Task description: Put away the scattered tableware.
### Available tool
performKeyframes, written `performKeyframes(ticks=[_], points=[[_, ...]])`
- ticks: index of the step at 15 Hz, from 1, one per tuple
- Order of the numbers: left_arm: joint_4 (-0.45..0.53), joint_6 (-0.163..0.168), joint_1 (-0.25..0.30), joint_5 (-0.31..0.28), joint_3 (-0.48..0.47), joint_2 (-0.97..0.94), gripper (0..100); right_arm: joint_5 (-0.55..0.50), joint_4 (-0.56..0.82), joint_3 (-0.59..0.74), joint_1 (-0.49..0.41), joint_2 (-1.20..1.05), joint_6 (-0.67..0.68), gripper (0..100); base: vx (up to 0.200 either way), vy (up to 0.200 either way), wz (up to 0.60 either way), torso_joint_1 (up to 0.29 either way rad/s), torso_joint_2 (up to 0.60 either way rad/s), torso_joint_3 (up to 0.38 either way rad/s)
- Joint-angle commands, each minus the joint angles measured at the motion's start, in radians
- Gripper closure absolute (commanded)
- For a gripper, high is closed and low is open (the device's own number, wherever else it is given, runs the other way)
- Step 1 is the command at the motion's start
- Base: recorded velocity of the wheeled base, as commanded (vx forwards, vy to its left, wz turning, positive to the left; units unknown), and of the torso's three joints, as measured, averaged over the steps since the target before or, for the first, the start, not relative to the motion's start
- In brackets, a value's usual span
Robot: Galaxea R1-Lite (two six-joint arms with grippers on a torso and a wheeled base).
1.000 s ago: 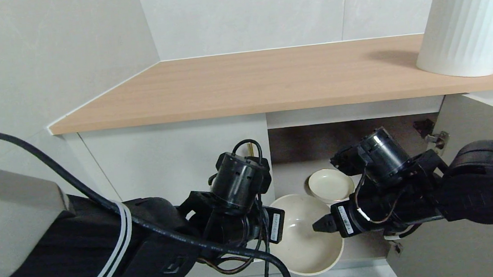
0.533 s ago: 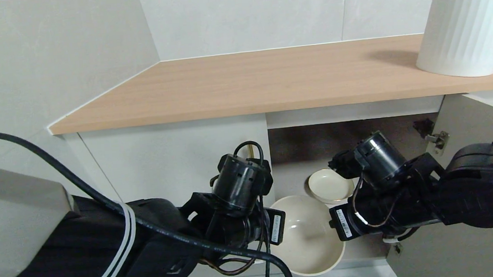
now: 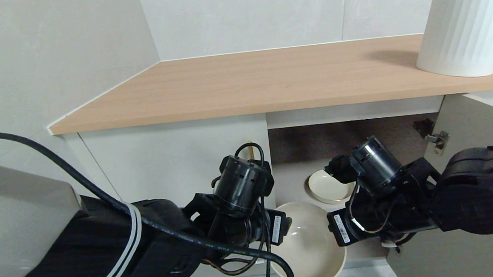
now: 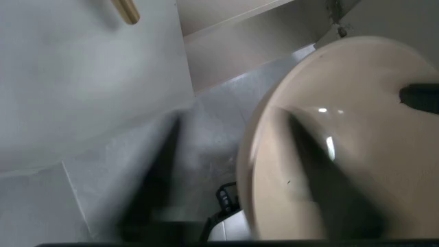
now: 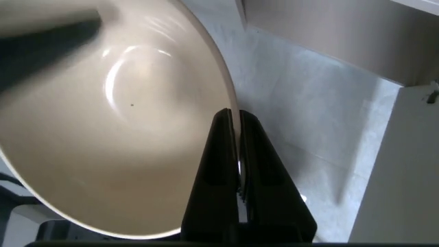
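Observation:
A large cream bowl hangs in front of the open cabinet, between my two arms. In the right wrist view my right gripper is shut on the bowl's rim, one finger inside and one outside. It shows at the bowl's right edge in the head view. My left gripper is at the bowl's left edge. Its blurred fingers stand wide apart, open, straddling the bowl's rim. A small cream dish lies on the cabinet floor behind the bowl.
The cabinet's right door stands open beside my right arm; the left door is closed, with a brass handle. A ribbed white cylinder stands on the wooden countertop. Grey floor tiles lie below the bowl.
The bowl has come a little lower and nearer the camera, with both arms shifting the same way. The right gripper has closed on its rim.

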Motion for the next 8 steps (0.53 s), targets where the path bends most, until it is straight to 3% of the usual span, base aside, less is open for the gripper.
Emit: performKeyframes(ticks=[1,4,8], points=[[0.0,-0.001,0.0,0.001,0.0,-0.01,0,-0.003,0.0,0.01,0.001,0.009,-0.001,100,0.0,0.0,0.0,0.0,0.0,0.0],[0.0,-0.001,0.001,0.024,0.003,-0.026,0,-0.037,0.0,0.022,-0.035,0.067,0.008,100,0.0,0.0,0.0,0.0,0.0,0.0],[0.0,-0.001,0.003,0.027,0.003,-0.04,0,-0.052,0.0,-0.068,-0.138,0.176,0.154,100,0.0,0.0,0.0,0.0,0.0,0.0]])
